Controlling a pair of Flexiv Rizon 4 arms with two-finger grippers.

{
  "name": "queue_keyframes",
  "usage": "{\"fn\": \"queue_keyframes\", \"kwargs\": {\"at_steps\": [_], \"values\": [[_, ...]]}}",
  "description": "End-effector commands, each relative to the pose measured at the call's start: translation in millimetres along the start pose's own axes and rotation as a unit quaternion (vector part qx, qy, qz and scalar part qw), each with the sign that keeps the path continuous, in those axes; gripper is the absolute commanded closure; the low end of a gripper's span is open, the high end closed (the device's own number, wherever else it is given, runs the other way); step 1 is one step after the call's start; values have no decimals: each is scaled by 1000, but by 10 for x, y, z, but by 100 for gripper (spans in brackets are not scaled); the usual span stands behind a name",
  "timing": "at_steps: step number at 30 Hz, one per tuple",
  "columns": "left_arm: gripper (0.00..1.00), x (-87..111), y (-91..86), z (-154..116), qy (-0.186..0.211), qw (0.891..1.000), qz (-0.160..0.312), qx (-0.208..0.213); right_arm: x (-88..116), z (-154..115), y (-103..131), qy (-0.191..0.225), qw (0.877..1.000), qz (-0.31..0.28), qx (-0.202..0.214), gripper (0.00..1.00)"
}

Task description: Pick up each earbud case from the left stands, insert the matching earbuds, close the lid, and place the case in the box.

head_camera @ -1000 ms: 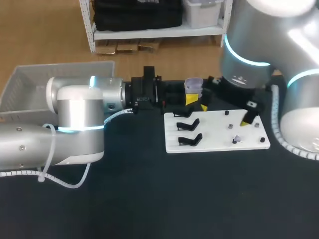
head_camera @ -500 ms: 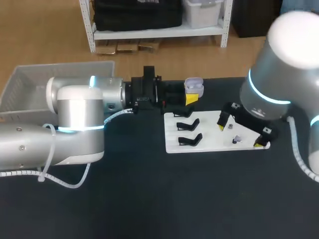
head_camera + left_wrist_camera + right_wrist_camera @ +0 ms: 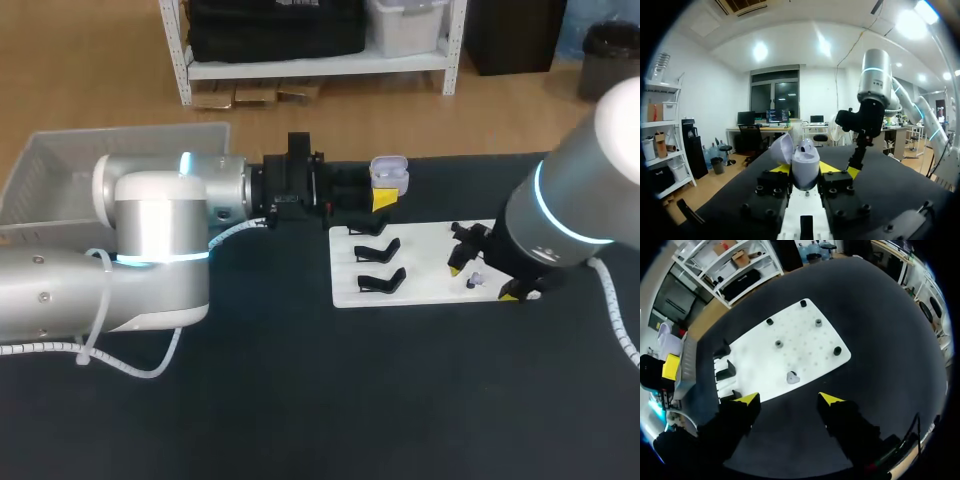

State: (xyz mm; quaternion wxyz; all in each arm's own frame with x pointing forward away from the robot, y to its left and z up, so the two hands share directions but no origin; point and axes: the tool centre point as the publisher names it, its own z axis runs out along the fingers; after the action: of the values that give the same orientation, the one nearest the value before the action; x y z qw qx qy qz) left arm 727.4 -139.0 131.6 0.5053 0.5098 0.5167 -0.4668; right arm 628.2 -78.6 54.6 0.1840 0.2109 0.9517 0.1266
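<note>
The box (image 3: 55,165), a white mesh basket, sits at the far left corner of the dark counter (image 3: 320,400). The left arm (image 3: 160,240) lies in front of much of it, so I cannot tell from here what is inside.

The earbud case (image 3: 388,172) is off the stands and up in the air, just beyond the far left corner of the white board (image 3: 425,270). The left jaws are clamped on it, one yellow tip on each side of its lower body. In the left wrist view the case (image 3: 805,165) is a pale lilac-white pod, rounded and glossy, held upright with its lid swung open and tipped back to one side. I cannot make out whether any earbuds are seated in it.

The board (image 3: 800,352) lies flat in the middle of the counter. The black stands (image 3: 380,281) are in a row along its left edge, and they show in the right wrist view too (image 3: 727,370). Small dark pegs (image 3: 837,350) are dotted over its right half. One loose earbud (image 3: 475,281), pale grey-lilac, lies on the board near its near edge, among the pegs.

The right arm (image 3: 565,220) comes in from the right and hangs over the board's near right corner. The right jaws stand wide apart with nothing between them. In their own wrist view the earbud (image 3: 792,377) lies just ahead of the gap between the two yellow tips, on the board and untouched.
</note>
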Motion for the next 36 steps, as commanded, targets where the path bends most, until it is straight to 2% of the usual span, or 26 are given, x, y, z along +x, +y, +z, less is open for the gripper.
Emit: {"fn": "queue_keyframes", "kwargs": {"at_steps": [1,7,10,14,36], "values": [[100,10,-21,3,-3,1000,2,-4,-5,141,-2,1,1000,-1,-13,38],[100,10,-21,3,-3,1000,2,-4,-4,218,5,10,1000,-8,-15,42],[100,10,-21,3,-3,1000,2,-4,-22,250,-11,11,1000,-11,-16,50],[100,10,-21,3,-3,1000,2,-4,-49,281,-25,17,999,-21,-17,55],[100,10,-21,3,-3,1000,2,-4,-157,419,-34,24,999,-42,-19,60]]}}
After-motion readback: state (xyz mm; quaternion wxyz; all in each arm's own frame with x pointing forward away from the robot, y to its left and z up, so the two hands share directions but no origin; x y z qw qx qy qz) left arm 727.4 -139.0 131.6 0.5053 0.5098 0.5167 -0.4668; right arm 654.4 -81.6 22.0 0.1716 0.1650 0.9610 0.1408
